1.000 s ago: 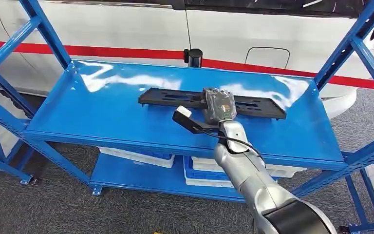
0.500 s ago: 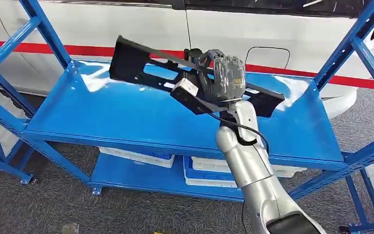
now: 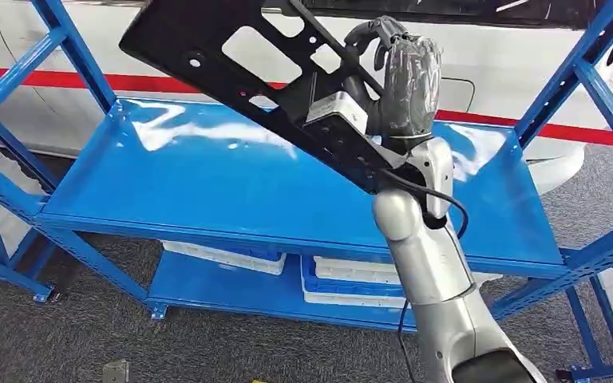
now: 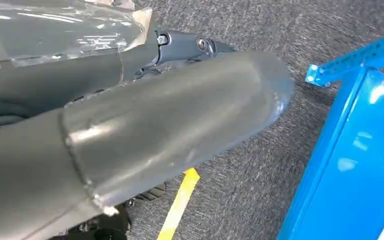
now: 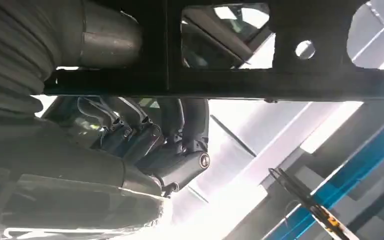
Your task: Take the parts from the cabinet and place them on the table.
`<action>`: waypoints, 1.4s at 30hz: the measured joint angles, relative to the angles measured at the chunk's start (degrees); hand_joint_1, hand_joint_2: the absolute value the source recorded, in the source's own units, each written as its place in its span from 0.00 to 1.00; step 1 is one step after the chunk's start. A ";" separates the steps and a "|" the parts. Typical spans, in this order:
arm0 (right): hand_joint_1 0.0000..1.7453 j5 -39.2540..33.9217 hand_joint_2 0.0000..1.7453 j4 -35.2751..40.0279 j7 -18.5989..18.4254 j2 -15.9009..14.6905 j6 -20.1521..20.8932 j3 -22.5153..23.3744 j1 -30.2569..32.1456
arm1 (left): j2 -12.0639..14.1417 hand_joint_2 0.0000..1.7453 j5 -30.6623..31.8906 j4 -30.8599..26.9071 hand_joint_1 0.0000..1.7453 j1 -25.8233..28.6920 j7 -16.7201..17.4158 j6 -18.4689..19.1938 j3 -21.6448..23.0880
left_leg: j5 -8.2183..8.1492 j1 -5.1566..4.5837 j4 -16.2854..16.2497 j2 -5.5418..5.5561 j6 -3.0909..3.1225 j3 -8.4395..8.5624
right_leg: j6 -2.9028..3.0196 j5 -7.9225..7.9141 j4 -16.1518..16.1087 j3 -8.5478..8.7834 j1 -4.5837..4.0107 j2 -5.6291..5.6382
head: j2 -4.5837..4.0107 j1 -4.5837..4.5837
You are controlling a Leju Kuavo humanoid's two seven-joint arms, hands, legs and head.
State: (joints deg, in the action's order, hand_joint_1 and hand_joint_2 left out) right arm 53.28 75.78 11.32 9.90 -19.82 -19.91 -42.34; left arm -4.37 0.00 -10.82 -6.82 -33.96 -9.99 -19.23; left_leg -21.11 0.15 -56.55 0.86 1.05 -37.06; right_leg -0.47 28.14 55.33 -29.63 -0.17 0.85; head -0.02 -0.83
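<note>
A long black flat part (image 3: 168,36) with cut-outs is held high above the blue cabinet shelf (image 3: 207,183), tilted with its far end up to the left. My right hand (image 3: 403,80), wrapped in clear plastic, grips it near its lower end, in front of the white car. In the right wrist view the part's black bar (image 5: 220,82) crosses the picture, with the right hand's fingers (image 5: 175,150) curled beside it. My left hand (image 4: 170,125) hangs over the grey carpet beside the cabinet and holds nothing.
Blue uprights (image 3: 575,72) frame the shelf on both sides. White and blue bins (image 3: 223,257) sit on the lower shelf. A white car with a red stripe (image 3: 128,82) stands right behind. A yellow floor line (image 4: 180,205) runs near the cabinet's foot.
My right hand has lifted the black part off the shelf, swinging it up and tilting its left end high. The shelf top is now bare.
</note>
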 joint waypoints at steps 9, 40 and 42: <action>1.00 -9.31 1.00 0.00 2.25 -1.09 0.13 -1.46 0.16 | -0.09 0.00 -0.48 0.00 0.00 0.03 -0.20 -0.06 -0.07 | 0.01 0.01 0.00 0.00 0.01 0.00 | 0.00 0.00 0.00 0.25 -0.01 0.00 | 0.00 0.00; 1.00 -39.23 1.00 -10.60 5.88 1.68 3.32 -2.88 -2.45 | 1.38 0.00 -3.63 0.02 0.00 0.70 1.49 3.37 -3.30 | 1.27 0.39 -0.67 -0.24 -0.83 -0.98 | -1.51 0.19 2.62 -1.06 0.87 -0.33 | 0.00 0.11; 1.00 -39.27 1.00 -10.84 5.96 1.68 3.17 -2.71 -2.46 | 1.46 0.00 -3.61 0.02 0.00 0.92 1.40 3.56 -3.28 | 1.67 0.78 -0.51 -0.33 -1.65 -1.54 | -0.08 -0.64 2.47 -1.69 1.59 -0.34 | 0.00 0.11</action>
State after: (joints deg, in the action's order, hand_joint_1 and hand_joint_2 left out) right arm 14.01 64.94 17.29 11.58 -16.66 -22.62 -44.80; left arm -2.91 -3.61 -10.80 -5.90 -32.57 -6.43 -22.51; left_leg -19.44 0.94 -57.06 0.53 -0.60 -38.60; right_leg -0.55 27.50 57.80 -31.32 1.42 0.51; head -0.02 -0.72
